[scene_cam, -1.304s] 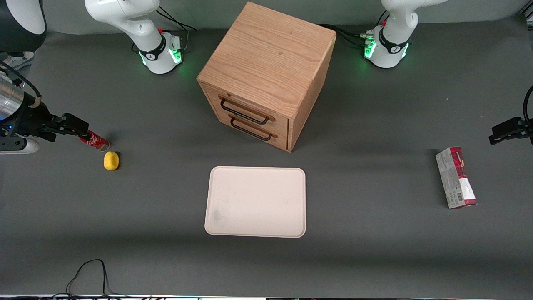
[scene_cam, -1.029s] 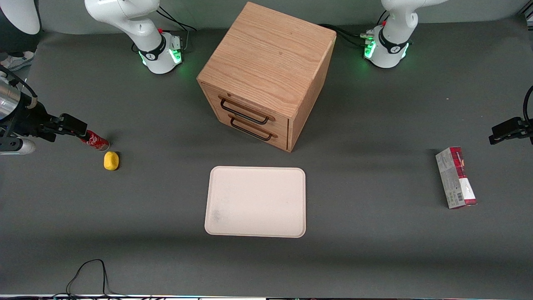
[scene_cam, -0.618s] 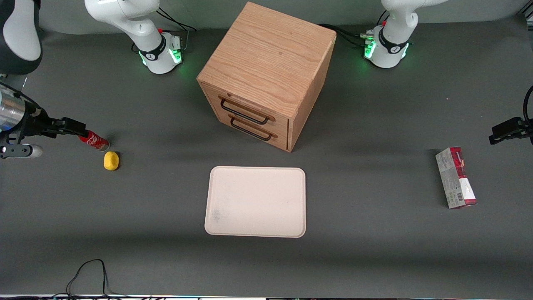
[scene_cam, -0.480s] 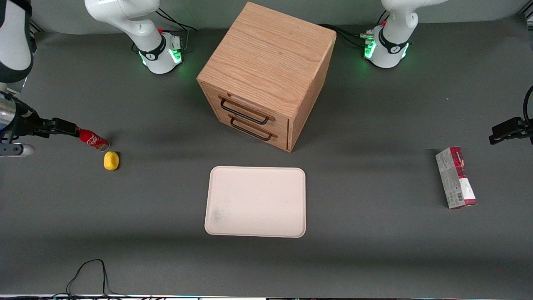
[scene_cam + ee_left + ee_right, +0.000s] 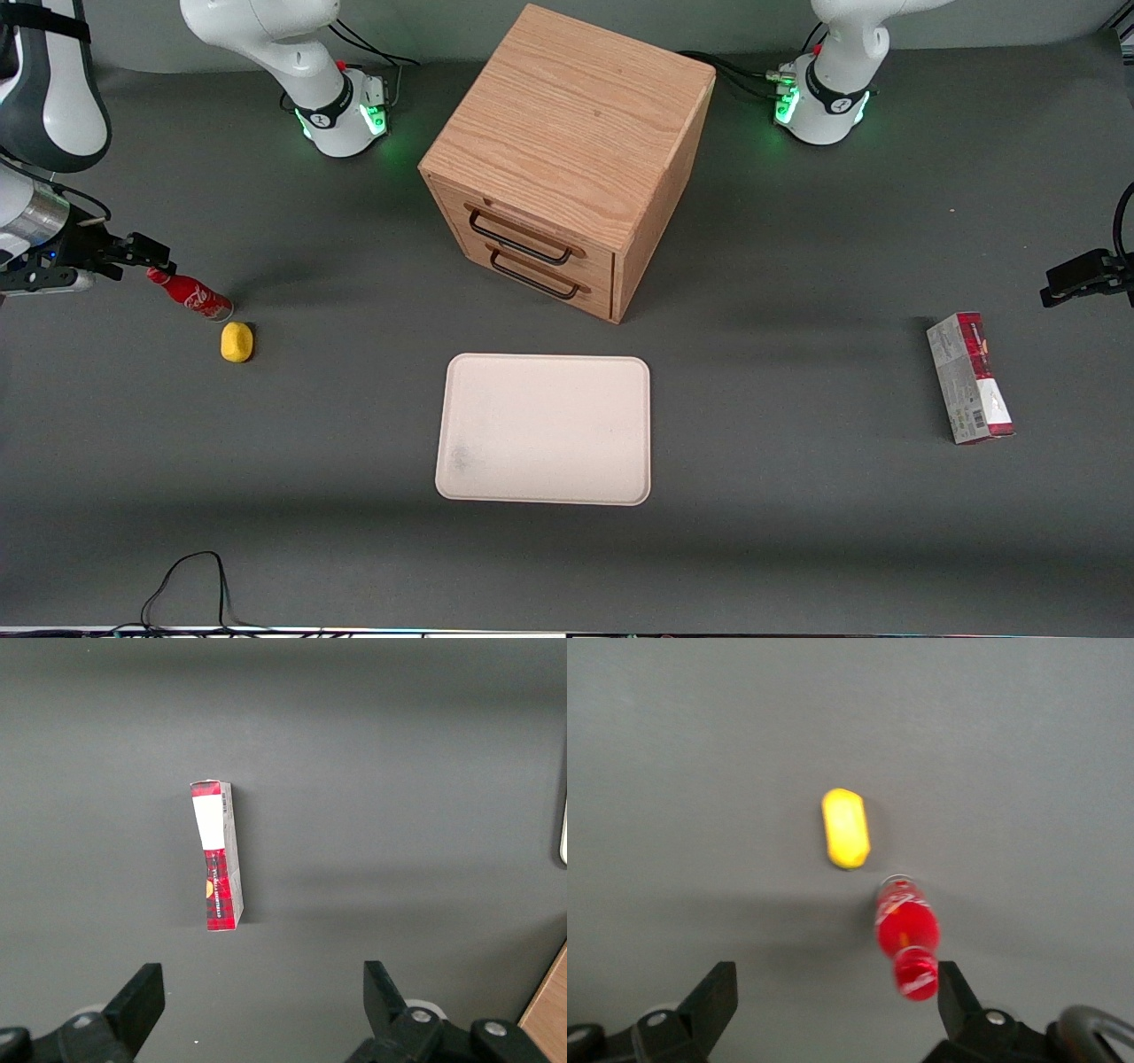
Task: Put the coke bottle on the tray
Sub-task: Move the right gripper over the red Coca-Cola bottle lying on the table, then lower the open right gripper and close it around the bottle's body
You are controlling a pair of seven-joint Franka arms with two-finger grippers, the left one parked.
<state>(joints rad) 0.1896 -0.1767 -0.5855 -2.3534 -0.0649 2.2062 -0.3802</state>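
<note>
gripper: fingers spread, above cap | coke bottle: upright on table (beside yellow lump) | tray: apart

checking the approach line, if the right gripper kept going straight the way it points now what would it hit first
Most likely the coke bottle: the gripper, open, sits just off its cap end. The yellow lump lies beside the bottle, off that line. Height is hard to judge.

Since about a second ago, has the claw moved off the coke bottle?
No. The claw has come down toward the coke bottle; the bottle stands free, claw open.
</note>
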